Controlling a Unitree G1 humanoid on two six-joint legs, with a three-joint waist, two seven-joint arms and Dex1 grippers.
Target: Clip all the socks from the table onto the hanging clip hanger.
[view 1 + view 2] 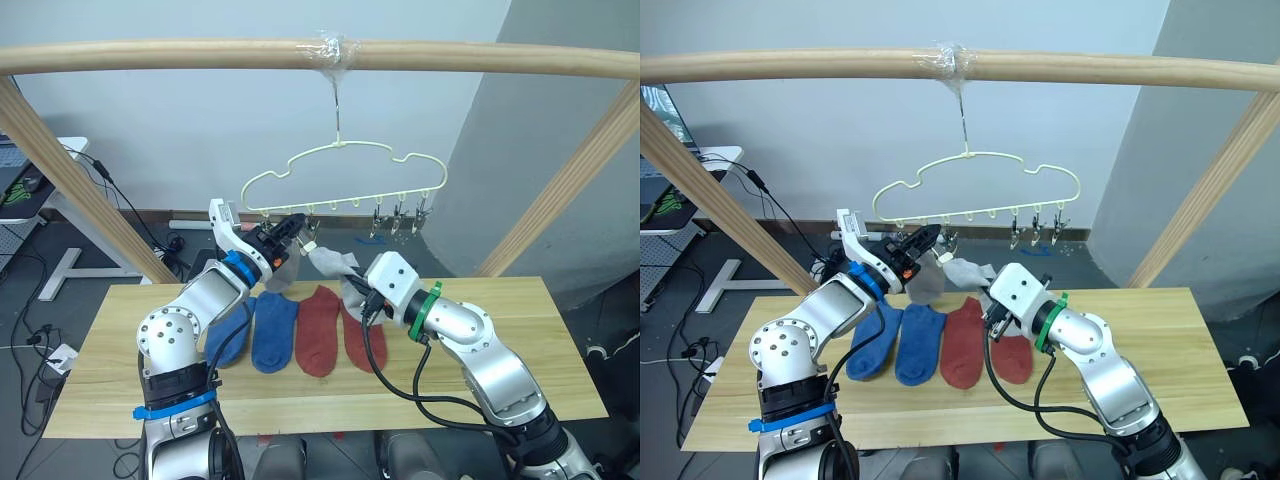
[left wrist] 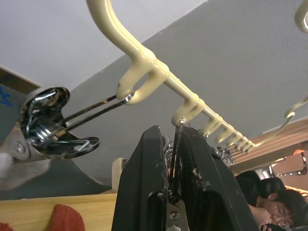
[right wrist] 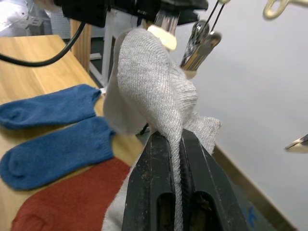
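Two claws meet under the clip hanger (image 1: 345,180). The right claw (image 3: 175,144) is clamped on a light grey sock (image 3: 154,91), lifting it toward the clips. The left claw (image 2: 174,159) pinches one metal clip (image 2: 174,144) on the hanger's row. Another grey sock (image 1: 928,283) dangles beside it. Two blue socks (image 1: 274,333) and two rust-red socks (image 1: 318,343) lie side by side on the worktop (image 1: 530,330).

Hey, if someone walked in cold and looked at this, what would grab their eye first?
Probably the pale yellow clip hanger dangling from the wooden pole, with both arms raised to it: the left gripper pinches a metal clip while the right gripper lifts a grey sock toward it. Below, two blue socks and two rust-red socks lie in a row on the table.
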